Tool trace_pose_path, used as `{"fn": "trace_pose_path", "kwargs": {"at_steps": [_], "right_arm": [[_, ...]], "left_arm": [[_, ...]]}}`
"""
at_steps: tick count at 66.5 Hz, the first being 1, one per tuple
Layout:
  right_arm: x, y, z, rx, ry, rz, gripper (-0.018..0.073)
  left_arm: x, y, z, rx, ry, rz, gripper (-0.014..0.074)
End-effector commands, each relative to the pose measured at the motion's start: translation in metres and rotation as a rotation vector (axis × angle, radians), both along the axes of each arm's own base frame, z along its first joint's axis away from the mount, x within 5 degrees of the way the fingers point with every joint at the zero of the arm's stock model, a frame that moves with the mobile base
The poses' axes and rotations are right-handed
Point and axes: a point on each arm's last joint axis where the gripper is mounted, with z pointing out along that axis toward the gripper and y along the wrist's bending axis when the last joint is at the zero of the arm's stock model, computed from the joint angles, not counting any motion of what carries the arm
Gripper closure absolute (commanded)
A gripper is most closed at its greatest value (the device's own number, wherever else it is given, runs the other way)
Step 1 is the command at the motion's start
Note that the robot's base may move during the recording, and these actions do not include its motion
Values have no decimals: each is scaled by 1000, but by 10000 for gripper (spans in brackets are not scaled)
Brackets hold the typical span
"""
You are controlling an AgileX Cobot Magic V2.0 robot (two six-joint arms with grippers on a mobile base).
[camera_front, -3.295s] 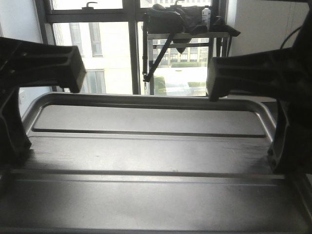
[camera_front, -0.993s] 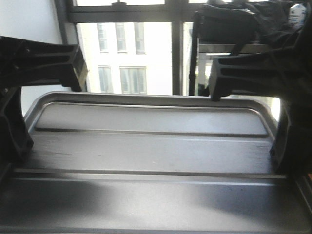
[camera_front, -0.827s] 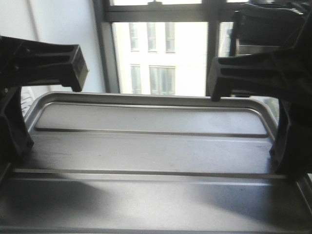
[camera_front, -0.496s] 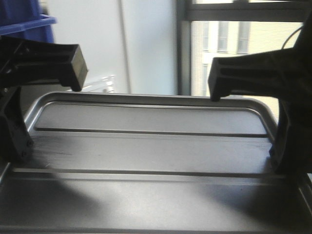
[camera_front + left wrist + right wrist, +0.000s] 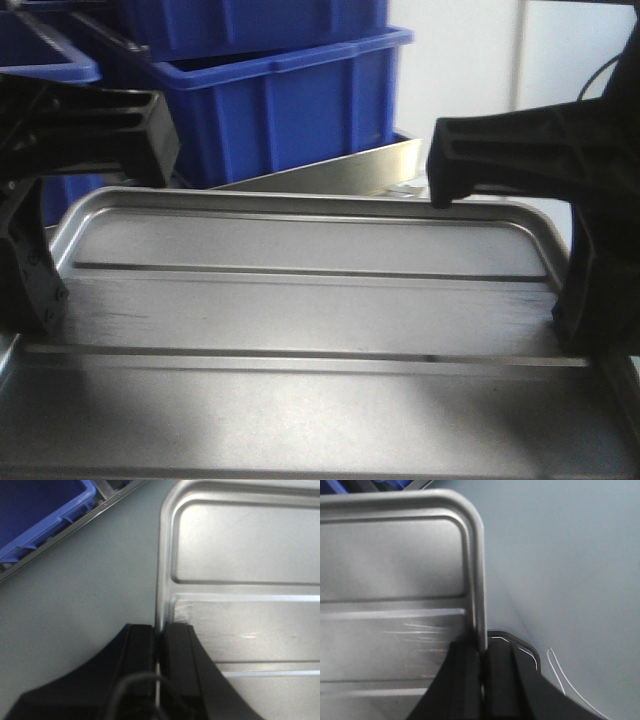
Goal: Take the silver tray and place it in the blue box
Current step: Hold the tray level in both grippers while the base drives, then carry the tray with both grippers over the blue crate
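Left gripper point(image 5: 159, 632) first: we see its two black fingers point(image 5: 140, 645) pressed together on the left rim of the silver tray point(image 5: 320, 310), one finger outside the raised edge and one inside on the tray floor, so the rim is pinched between them. Beyond it in the left wrist view lies a plain grey surface point(image 5: 75, 595), and in the top left corner a blue crate corner point(image 5: 45, 510) shows; we cannot tell which crate it is.

From the front view we see the tray held level and wide across the frame, its rounded far corners and two long ridges plain to read. It is outside every crate, nearer the camera than all of them. Behind its far rim, left of centre, stands the blue box point(image 5: 290, 100) with its thick lipped rim, with another blue bin point(image 5: 250, 20) stacked above it and a third blue bin point(image 5: 40, 60) at the far left edge. A slanted silver sheet edge point(image 5: 330, 165) shows between the box and the tray's far rim; we cannot tell what it belongs to.

On the right, the right gripper point(image 5: 483, 655) is closed on the tray's right rim in the same way, a finger on either side of the raised edge just below the rounded corner. A thin pale wire point(image 5: 560, 675) curls over the grey surface to its right.
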Motion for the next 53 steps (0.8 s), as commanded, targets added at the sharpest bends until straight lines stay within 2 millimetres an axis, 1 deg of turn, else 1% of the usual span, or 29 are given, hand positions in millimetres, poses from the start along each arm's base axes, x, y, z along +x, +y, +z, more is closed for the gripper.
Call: {"fn": "trace_pose_path", "kwargs": {"at_steps": [1,53], "right_arm": [[5,5,15,80,-74,33,505],[5,5,15,80,-74,33,505]], "left_arm": [[1,-5,15,-89,-44,-27,610],[1,-5,15,-89,-44,-27,610]]}}
